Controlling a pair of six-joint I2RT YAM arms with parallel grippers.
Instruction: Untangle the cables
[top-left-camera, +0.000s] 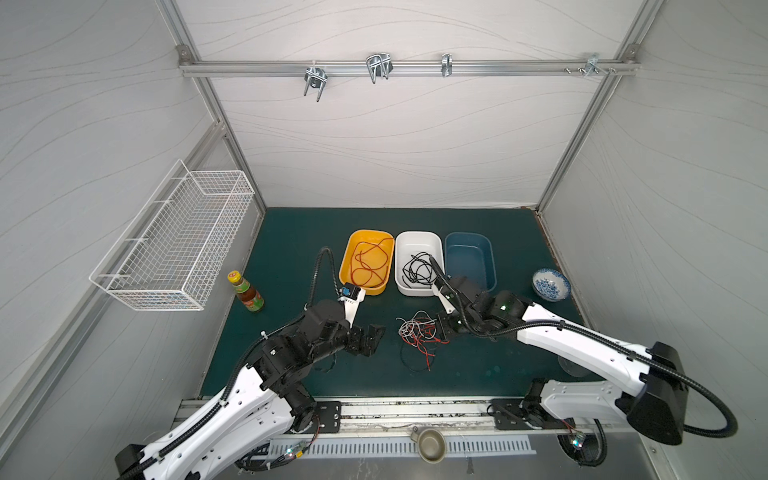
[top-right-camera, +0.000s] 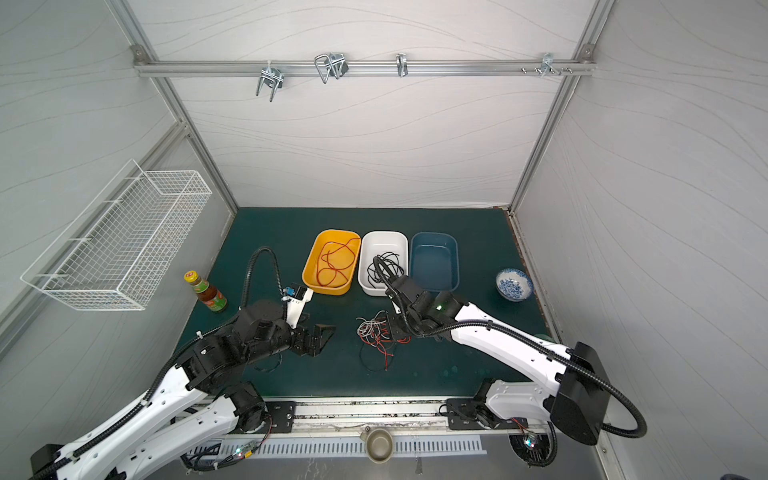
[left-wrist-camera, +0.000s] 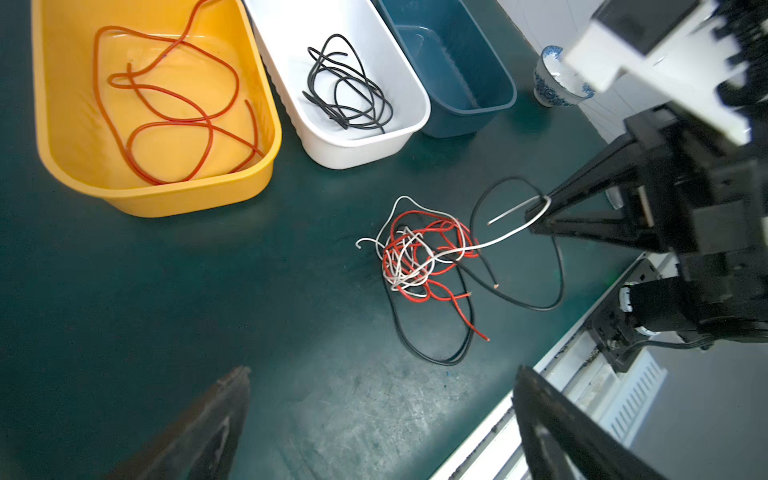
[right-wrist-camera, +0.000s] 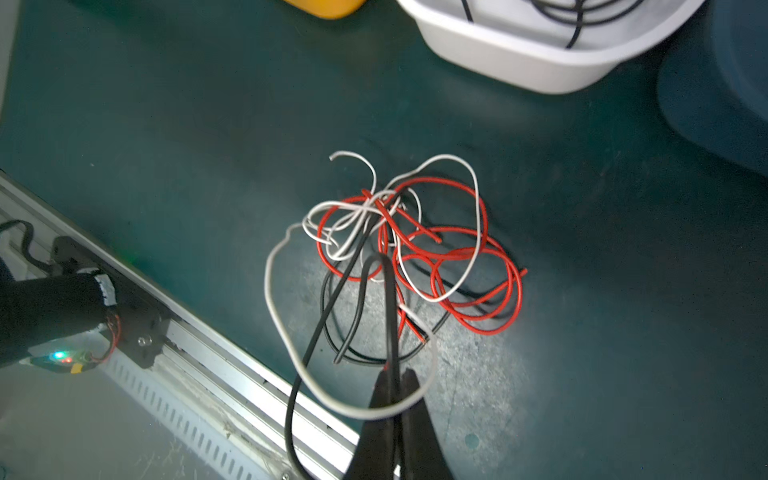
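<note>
Right fingers (right-wrist-camera: 392, 390) clamped tangled cables (right-wrist-camera: 399, 232); left fingers (left-wrist-camera: 208, 432) stood apart. Three tubs (top-left-camera: 415, 292), one bowl (top-left-camera: 551, 284); only top views showed one bottle (top-left-camera: 246, 292).

Left hand (top-left-camera: 374, 340) splayed wide, right hand (right-wrist-camera: 394, 376) pinched tight, both arms outstretched.

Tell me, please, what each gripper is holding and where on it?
The right gripper pinches the white cable close to one free end; a black cable also reaches its tips, grip unclear. The left gripper holds nothing.

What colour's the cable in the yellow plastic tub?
Thin red cable; clearest in left wrist view.
</note>
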